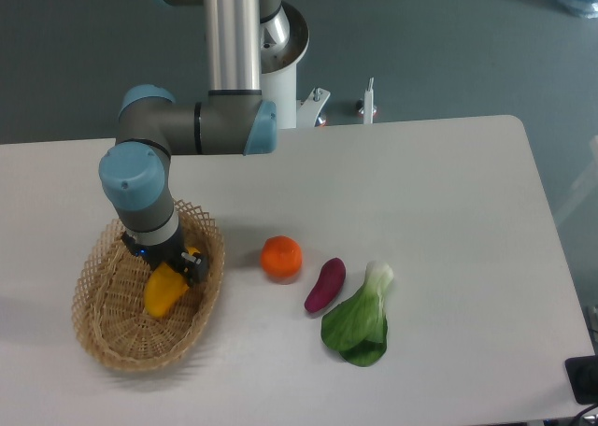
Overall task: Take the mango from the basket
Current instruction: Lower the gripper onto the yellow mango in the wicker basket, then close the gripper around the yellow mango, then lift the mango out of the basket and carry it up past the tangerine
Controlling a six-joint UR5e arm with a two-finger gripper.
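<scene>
At lower left, the mango (164,291) lies in the basket (105,325), its upper end under the gripper (171,265) (jaws' state unclear).

The hand (174,263) covers the mango's (163,291) upper end (its jaws unreadable).

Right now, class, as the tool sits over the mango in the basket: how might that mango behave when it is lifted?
The mango looks smooth-skinned, so it may slip between the fingers of the tool. Its elongated, curved shape suggests it could pivot if held near one end. It appears solid, so probably stiff, not floppy, and the shallow basket should hardly snag it.
</scene>
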